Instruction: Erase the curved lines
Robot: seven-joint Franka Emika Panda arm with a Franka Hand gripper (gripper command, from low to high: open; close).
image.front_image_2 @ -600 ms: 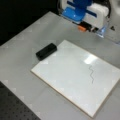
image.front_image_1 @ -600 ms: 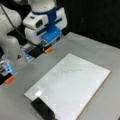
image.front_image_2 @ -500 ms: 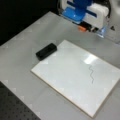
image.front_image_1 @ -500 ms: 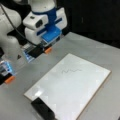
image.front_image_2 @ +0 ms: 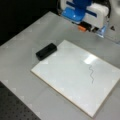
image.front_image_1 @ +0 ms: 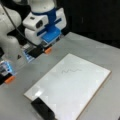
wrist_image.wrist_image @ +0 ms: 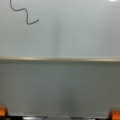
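Nothing that we can make out has moved since the frames of half a second ago: arm, board and eraser sit where they did. In a front view we see the white and blue gripper (image.front_image_1: 41, 51) hanging over the grey table (image.front_image_1: 95, 52) just beyond the far edge of the white rectangular board (image.front_image_1: 75, 87), its orange-tipped fingers (image.front_image_1: 47, 50) clear of the board. The thin dark grey wavy curve lines (image.front_image_1: 70, 71) lie unerased on the board's upper half, and the black block-shaped eraser (image.front_image_1: 43, 108) rests at the board's bottom left corner. In a front view the gripper (image.front_image_2: 86, 28) is at the top, the curve lines (image.front_image_2: 91, 74) run down the board's (image.front_image_2: 62, 72) right part, and the eraser (image.front_image_2: 46, 51) lies just beside its upper left edge. In the wrist view we see the squiggle (wrist_image.wrist_image: 23, 13) at top left, the board's (wrist_image.wrist_image: 75, 32) edge across the middle, and orange fingertips (wrist_image.wrist_image: 115, 115) at both bottom corners: spread wide, holding nothing.
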